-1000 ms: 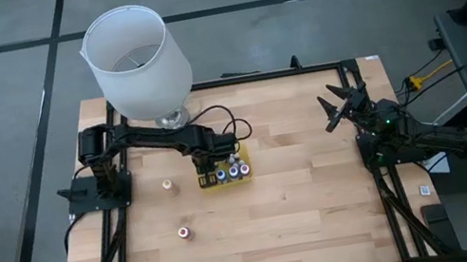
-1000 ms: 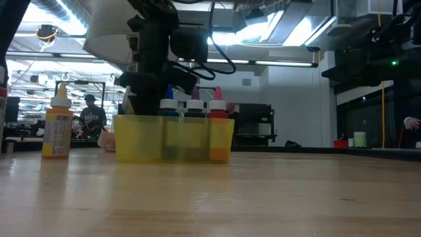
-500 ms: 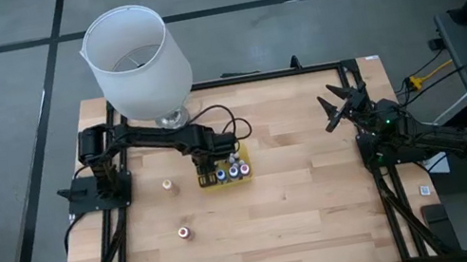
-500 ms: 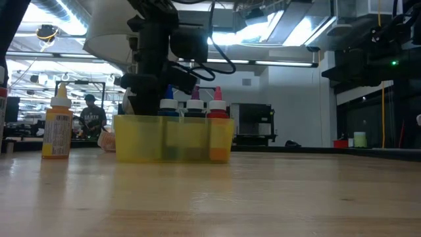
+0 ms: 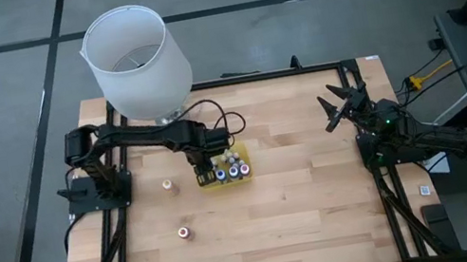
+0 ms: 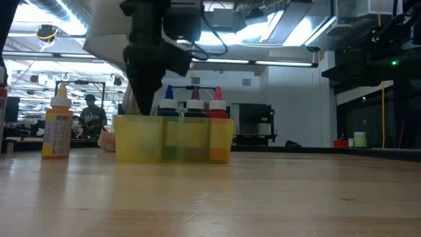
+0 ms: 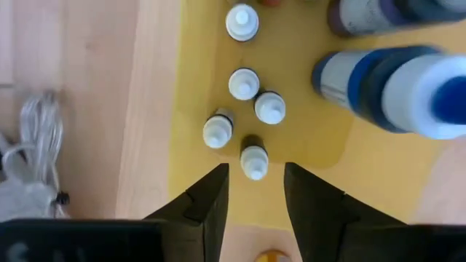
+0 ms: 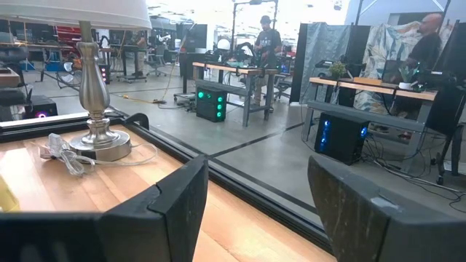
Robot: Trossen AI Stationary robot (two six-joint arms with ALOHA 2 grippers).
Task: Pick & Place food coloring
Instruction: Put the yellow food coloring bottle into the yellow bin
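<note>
Several tiny white-capped food coloring bottles [image 7: 244,84] stand upright on the floor of the flat yellow tray [image 7: 189,87]. Beside them are larger bottles, one with a blue top [image 7: 408,84]. In the low view, blue, dark and red tops [image 6: 195,105] stick up over the tray wall [image 6: 174,138]. My left gripper [image 7: 255,193] hangs open above the tray's left end, pointing down, and one small bottle [image 7: 253,161] stands just beyond its fingertips. My right gripper [image 8: 255,211] waits open at the table's right edge.
Two loose bottles stand on the wood left of the tray [image 5: 167,185] and nearer the front [image 5: 184,232]. A lamp with a big white shade [image 5: 136,61] stands at the far left, its cable [image 7: 29,145] lying by the tray. The table's middle and right are bare wood.
My left gripper has risen straight up from among the bottles in the tray, with nothing in its fingers. The bottles stay standing in the tray.
</note>
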